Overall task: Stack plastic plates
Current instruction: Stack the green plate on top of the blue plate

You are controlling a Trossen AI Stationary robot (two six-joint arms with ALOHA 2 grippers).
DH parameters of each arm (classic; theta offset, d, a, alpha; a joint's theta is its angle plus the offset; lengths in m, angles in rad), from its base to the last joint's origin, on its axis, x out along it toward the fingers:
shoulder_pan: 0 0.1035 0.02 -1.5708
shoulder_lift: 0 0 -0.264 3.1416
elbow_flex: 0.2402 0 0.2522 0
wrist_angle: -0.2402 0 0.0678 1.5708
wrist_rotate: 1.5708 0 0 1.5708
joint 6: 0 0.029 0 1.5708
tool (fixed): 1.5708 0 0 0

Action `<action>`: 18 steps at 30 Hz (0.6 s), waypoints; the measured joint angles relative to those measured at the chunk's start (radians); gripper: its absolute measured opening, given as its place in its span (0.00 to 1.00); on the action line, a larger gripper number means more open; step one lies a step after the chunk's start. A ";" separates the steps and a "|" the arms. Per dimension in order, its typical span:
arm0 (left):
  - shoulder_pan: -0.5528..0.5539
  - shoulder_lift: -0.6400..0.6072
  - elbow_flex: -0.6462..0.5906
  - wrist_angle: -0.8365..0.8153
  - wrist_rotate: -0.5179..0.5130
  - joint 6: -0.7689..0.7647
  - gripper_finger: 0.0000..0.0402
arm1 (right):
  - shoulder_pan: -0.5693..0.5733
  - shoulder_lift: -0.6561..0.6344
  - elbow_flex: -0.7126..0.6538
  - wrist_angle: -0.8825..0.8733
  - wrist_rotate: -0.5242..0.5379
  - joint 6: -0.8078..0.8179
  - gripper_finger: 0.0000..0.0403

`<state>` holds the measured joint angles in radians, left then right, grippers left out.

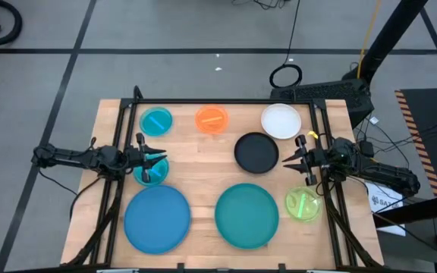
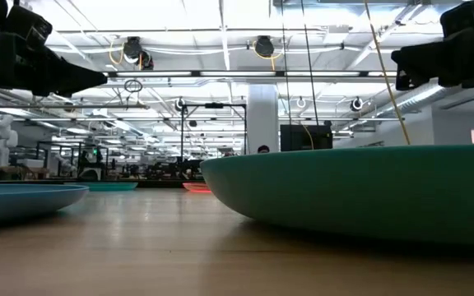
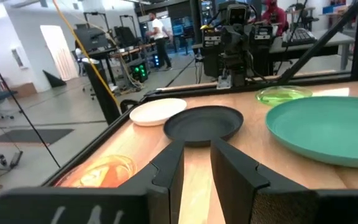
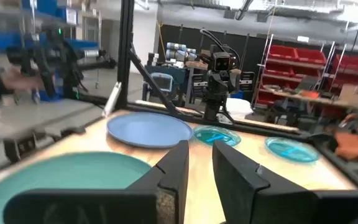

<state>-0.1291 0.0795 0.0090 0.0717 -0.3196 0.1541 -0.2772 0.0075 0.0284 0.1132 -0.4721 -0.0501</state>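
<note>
Eight plates lie unstacked on the worktop, both grippers hovering with nothing held.

Along the far edge sit a cyan plate point(image 1: 156, 121), orange plate point(image 1: 212, 119) and white plate point(image 1: 281, 121), with the black plate point(image 1: 256, 152) just inside the white one. The blue plate point(image 1: 157, 218) and teal plate point(image 1: 246, 215) lie side by side at the near edge. The left gripper point(image 1: 158, 158), fingers slightly apart, hangs over a second cyan plate point(image 1: 151, 171) at the left edge. The right gripper point(image 1: 290, 161), also slightly parted, is beside the black plate, just beyond the green plate point(image 1: 303, 204).
</note>
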 joint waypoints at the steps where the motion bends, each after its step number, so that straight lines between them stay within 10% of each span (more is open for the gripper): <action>1: 0.000 0.000 0.000 0.014 0.000 -0.028 0.22 | 0.000 0.000 0.000 0.010 0.000 0.042 0.16; 13: 0.000 0.000 0.000 0.223 0.001 -0.265 0.22 | 0.000 0.000 0.000 0.124 0.005 0.268 0.16; 18: 0.000 0.000 0.000 0.224 0.001 -0.314 0.22 | 0.000 0.000 0.000 0.171 0.195 0.241 0.16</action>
<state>-0.1295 0.0795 0.0090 0.2955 -0.3191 -0.1603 -0.2771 0.0079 0.0284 0.2846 -0.2766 0.1904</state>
